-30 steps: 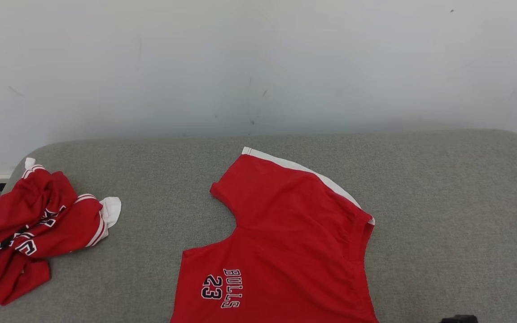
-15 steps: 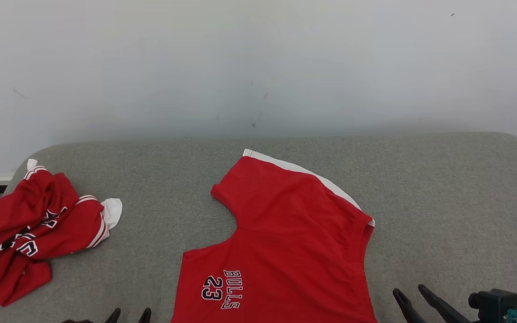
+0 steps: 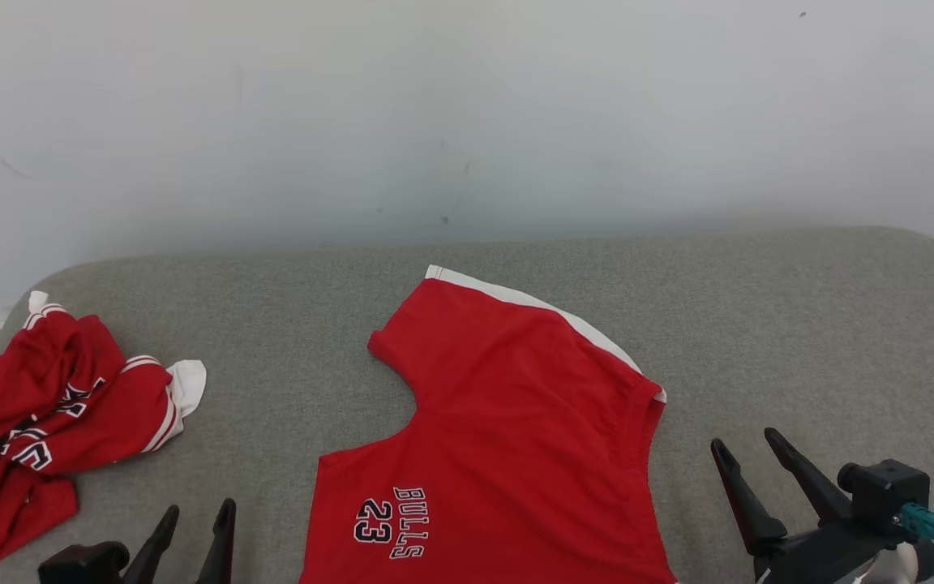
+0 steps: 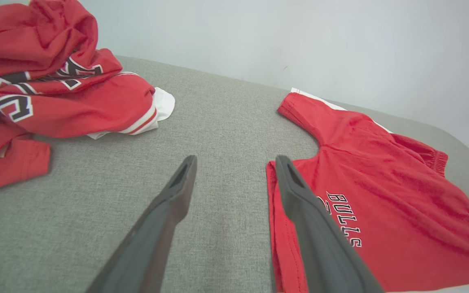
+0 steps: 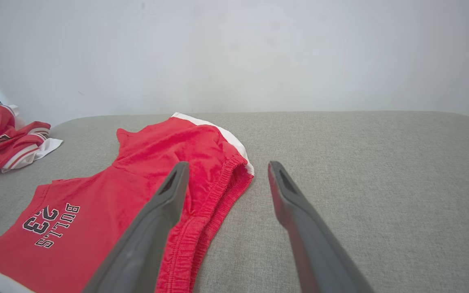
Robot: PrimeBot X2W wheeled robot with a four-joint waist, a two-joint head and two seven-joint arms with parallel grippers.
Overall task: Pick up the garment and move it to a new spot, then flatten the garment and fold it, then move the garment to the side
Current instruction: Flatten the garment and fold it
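A pair of red shorts [image 3: 507, 438] with white trim and "BULLS 23" lettering lies spread on the grey cushion [image 3: 799, 324]; the same shorts [image 4: 381, 191] [image 5: 136, 183] lie in both wrist views. My left gripper [image 3: 198, 513] stands open at the lower left, just left of the shorts' leg hem, with nothing between its fingers. Over at the lower right, my right gripper [image 3: 747, 450] is open too, beside the elastic waistband [image 5: 214, 199], above the cushion.
A crumpled red jersey [image 3: 45, 422] with white trim lies at the cushion's left end, also in the left wrist view [image 4: 47, 89]. A pale wall [image 3: 467, 113] rises behind. Bare cushion stretches right of the shorts.
Both grippers have risen into the head view from the bottom edge, flanking the shorts. The camera has shifted slightly; the garments lie as before.
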